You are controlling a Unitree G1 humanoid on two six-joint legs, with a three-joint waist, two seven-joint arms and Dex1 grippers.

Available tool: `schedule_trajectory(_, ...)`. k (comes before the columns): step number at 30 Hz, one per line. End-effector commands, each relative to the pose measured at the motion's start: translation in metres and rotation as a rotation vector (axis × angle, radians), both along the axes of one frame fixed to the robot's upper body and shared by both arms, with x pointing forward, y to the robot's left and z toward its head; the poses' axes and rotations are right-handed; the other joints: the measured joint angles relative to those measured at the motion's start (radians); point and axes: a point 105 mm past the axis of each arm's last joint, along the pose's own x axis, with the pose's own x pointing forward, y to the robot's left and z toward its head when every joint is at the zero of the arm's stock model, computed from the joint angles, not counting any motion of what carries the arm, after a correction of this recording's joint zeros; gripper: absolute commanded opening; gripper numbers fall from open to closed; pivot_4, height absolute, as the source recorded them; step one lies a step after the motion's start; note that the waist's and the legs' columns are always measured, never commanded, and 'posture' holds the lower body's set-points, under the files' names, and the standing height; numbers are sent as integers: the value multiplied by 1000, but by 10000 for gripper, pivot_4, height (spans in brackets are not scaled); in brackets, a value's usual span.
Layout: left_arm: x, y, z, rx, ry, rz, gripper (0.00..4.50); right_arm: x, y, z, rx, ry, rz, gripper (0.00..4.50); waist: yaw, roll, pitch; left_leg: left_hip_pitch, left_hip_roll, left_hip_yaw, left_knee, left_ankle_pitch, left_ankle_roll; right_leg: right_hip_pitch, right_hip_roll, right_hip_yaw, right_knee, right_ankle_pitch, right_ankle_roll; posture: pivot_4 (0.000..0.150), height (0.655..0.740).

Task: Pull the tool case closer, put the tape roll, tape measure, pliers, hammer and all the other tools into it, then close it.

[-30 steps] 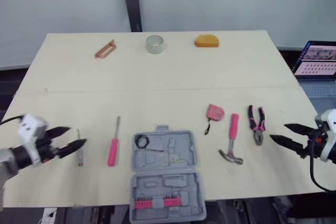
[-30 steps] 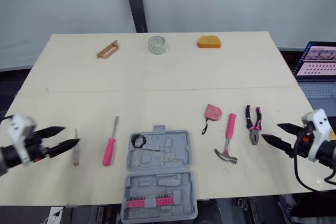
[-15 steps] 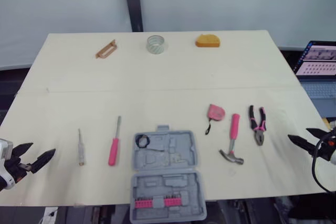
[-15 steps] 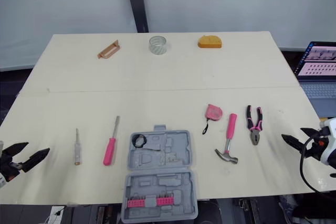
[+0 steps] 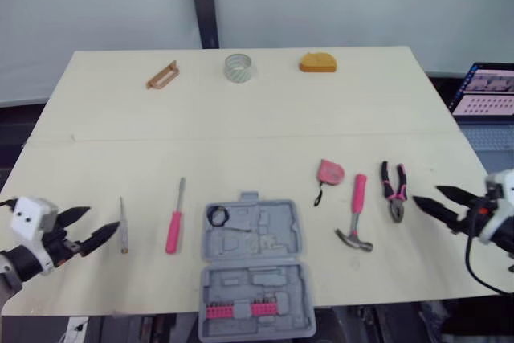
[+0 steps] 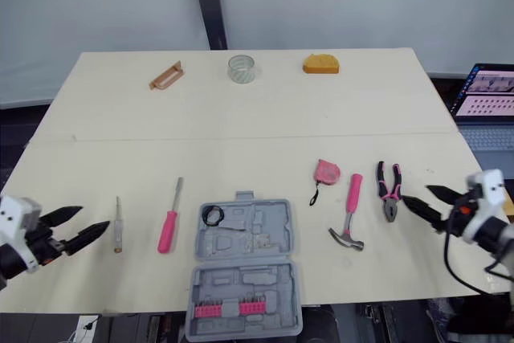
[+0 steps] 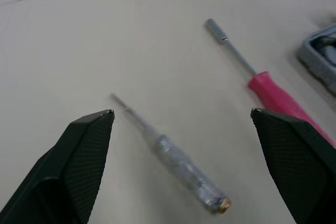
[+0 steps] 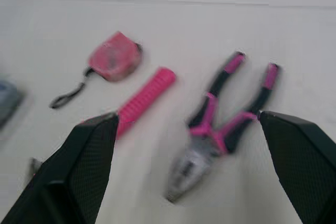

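Note:
The grey tool case lies open at the table's near edge, with pink bits in its front half. Left of it lie a pink-handled screwdriver and a small clear tester screwdriver. My left gripper hovers open just left of the tester. Right of the case lie a pink tape measure, a pink hammer and pink pliers. My right gripper is open, just right of the pliers. The tape roll stands at the far edge.
A tan handle-shaped piece and an orange block lie along the far edge beside the tape roll. A laptop sits off the table's right side. The table's middle is bare wood.
Both grippers have moved inward over the table since half a second ago: the left towards the tester screwdriver, the right towards the pliers. A second ago they were similarly inward. The tools have not moved.

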Motion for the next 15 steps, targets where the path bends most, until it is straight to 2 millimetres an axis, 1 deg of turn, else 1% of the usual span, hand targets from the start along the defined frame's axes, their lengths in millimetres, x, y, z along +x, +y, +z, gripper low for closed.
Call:
schedule_trajectory(1, 9, -37, 17, 25, -21, -188, 44685, 6, 45, 11, 4, -34, 35, 45000, 3, 0, 0, 0, 0, 0, 0, 0, 0, 0, 0, 0, 0, 0, 0, 1500, 7400)
schedule_trajectory(4, 17, -72, 20, 73, -26, -367, 44685, 11, 91, 1, 14, -12, 49, 45000, 6, 0, 0, 0, 0, -1, 0, 0, 0, 0, 0, 0, 0, 0, 0, 1500, 7400)
schedule_trajectory(5, 20, -83, 21, 83, -30, -419, 44685, 12, 100, -3, 2, 1, 42, 45000, 7, 0, 0, 0, 0, 0, 0, 0, 0, 0, 0, 0, 1, 0, 0, 1500, 7400)
schedule_trajectory(6, 21, -89, 22, 89, -31, -450, 44685, 12, 105, -5, -7, 10, 34, 45000, 6, 1, 0, 0, 0, 0, 0, 0, 0, -1, 0, 0, 1, 0, 0, 1500, 7400)
schedule_trajectory(9, 26, -120, 24, 92, -53, -594, 44685, 17, 121, -19, -64, 39, -23, 45000, 7, 1, 0, -1, 0, 0, 0, 0, 0, -2, 0, 0, 2, 0, 0, 1500, 7400)
schedule_trajectory(11, 28, -134, 24, 89, -60, -660, 44685, 20, 123, -26, -107, 62, -86, 45000, 3, 1, 0, -1, 0, 0, 0, 0, 0, -2, 0, 0, 1, 0, 0, 1500, 7400)
schedule_trajectory(15, 32, -155, 19, 96, -74, -737, 44685, 25, 126, -30, -127, 61, -155, 45000, 0, 1, 0, -1, 0, 0, -1, 0, 0, -3, 1, 0, 2, 0, 0, 1500, 7400)
